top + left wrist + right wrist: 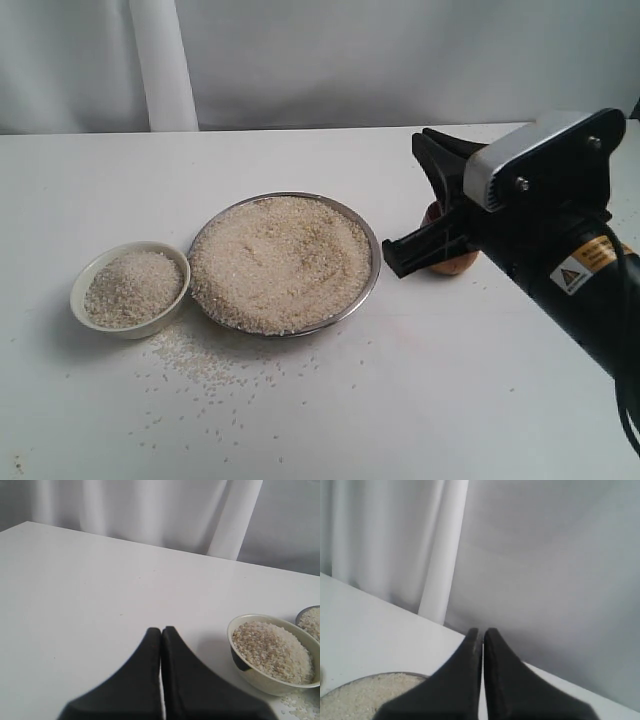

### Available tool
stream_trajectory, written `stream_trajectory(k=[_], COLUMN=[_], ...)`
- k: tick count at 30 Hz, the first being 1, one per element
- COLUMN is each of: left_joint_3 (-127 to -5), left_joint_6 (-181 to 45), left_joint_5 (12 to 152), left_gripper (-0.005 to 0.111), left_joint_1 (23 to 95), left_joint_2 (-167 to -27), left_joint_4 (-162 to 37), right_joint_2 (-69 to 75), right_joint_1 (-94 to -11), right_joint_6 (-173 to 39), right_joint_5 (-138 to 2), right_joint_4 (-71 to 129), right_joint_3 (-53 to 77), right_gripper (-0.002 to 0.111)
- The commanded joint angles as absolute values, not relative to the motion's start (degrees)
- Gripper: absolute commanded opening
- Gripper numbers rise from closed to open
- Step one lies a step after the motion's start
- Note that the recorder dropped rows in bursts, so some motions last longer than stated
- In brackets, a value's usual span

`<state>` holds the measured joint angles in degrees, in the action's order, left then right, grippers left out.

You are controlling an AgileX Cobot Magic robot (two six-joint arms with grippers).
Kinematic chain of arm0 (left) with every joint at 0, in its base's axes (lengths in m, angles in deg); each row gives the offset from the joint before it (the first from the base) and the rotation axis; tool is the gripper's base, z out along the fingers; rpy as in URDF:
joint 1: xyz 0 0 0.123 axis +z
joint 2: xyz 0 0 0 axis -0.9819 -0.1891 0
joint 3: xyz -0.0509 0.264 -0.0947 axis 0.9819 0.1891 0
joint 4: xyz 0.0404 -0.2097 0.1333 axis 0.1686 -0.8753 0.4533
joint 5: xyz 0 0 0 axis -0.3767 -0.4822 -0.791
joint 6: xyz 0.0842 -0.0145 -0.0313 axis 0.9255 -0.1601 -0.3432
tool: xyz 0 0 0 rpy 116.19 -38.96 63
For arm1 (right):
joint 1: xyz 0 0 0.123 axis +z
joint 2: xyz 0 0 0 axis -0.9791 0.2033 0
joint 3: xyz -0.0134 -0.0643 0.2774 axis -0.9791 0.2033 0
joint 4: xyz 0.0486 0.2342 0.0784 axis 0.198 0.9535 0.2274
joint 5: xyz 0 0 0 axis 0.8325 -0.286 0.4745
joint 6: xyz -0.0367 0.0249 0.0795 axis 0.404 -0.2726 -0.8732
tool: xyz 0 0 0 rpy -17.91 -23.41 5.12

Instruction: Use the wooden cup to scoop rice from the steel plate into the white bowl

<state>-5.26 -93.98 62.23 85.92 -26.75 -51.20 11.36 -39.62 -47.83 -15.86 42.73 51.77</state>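
The steel plate (368, 290) holds a wide heap of rice (280, 262) in the middle of the table. To its left stands the white bowl (92, 275), filled with rice (132, 290). The wooden cup (452, 265) stands on the table right of the plate, mostly hidden behind my right gripper (402, 200). In the right wrist view that gripper (481, 630) is shut on nothing and raised above the plate's edge (395, 674). My left gripper (161, 629) is shut and empty over bare table beside the bowl (252, 677); it is outside the exterior view.
Loose rice grains (210, 365) lie scattered on the table in front of the bowl and plate. A white curtain (160, 60) hangs behind the table's back edge. The right arm's black body (570, 270) fills the right side.
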Motion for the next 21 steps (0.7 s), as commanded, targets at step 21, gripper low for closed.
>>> stream_trajectory(k=[21], left_joint_3=[-5.23], left_joint_6=[-94.11], left_joint_5=[62.61], left_gripper=[0.0], left_joint_1=[85.86], left_joint_2=[-27.18], left_joint_4=[-51.48], right_joint_2=[10.55], right_joint_1=[-39.49], right_joint_6=[-47.21], right_joint_5=[-11.12], right_joint_4=[42.63], right_joint_3=[54.88], right_gripper=[0.0])
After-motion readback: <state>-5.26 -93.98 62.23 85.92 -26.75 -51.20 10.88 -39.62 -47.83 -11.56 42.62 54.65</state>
